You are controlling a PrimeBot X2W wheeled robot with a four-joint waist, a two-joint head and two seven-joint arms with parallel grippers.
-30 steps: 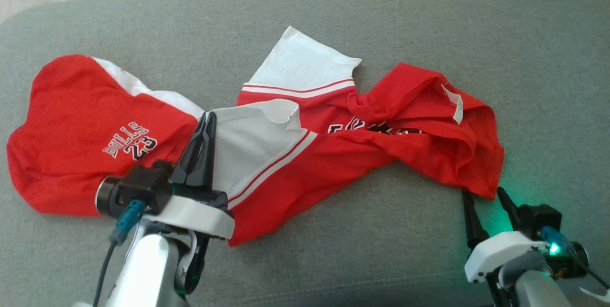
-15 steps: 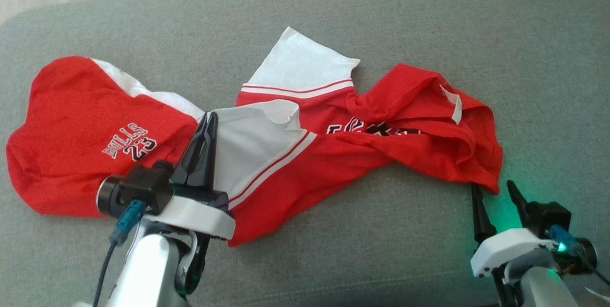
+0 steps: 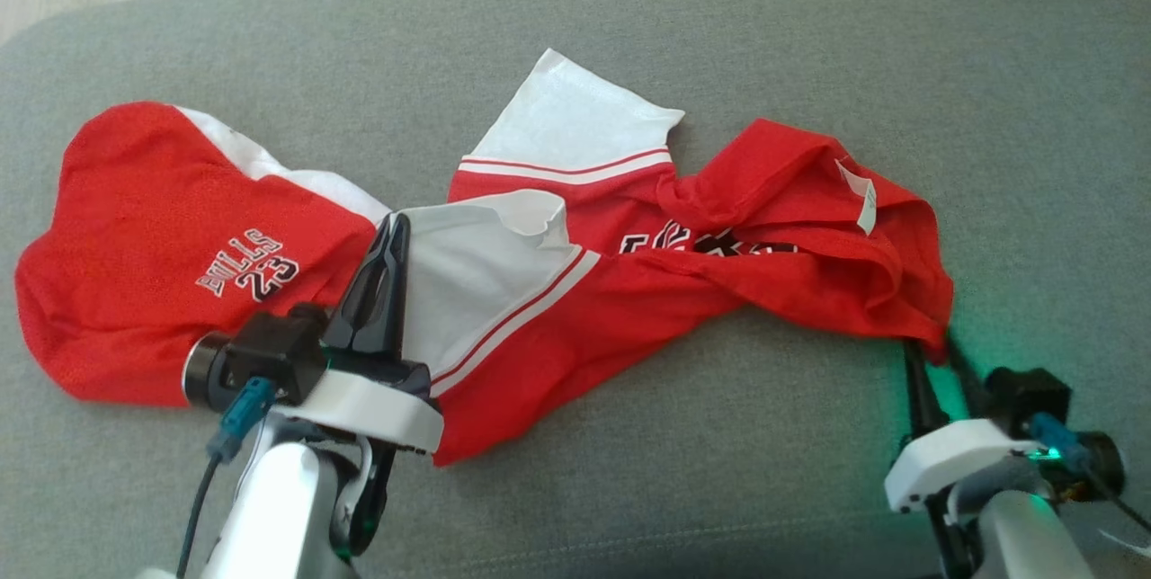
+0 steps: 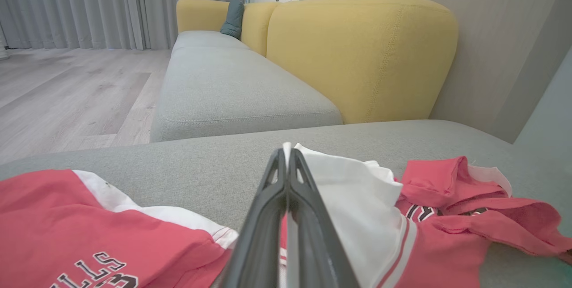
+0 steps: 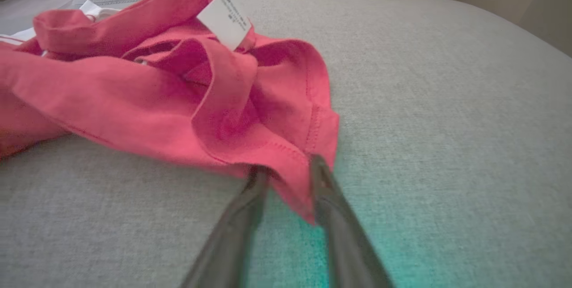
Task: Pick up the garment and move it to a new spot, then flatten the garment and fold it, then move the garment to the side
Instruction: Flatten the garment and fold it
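Note:
Two red and white garments lie on the grey sofa seat, one printed "BULLS 23" at the left and a crumpled one to its right. My left gripper (image 3: 393,224) rests on the right-hand garment's left end, shut on the edge of a white panel; in the left wrist view a sliver of white cloth shows between its fingers (image 4: 268,216). My right gripper (image 3: 933,350) is at that garment's right end. In the right wrist view its fingers (image 5: 250,198) straddle the red hem corner (image 5: 308,163), partly open with a gap between them. A white label (image 5: 225,17) sticks up from the red folds.
A second grey seat with a yellow backrest (image 4: 357,55) runs off beyond the cushion. Pale wood floor (image 4: 67,82) lies to its left. Bare grey cushion surrounds the garments on the near and far sides.
My right gripper has moved forward to the right-hand garment's red corner, and its fingers have narrowed around it. The left gripper and the rest of the garments have stayed put.

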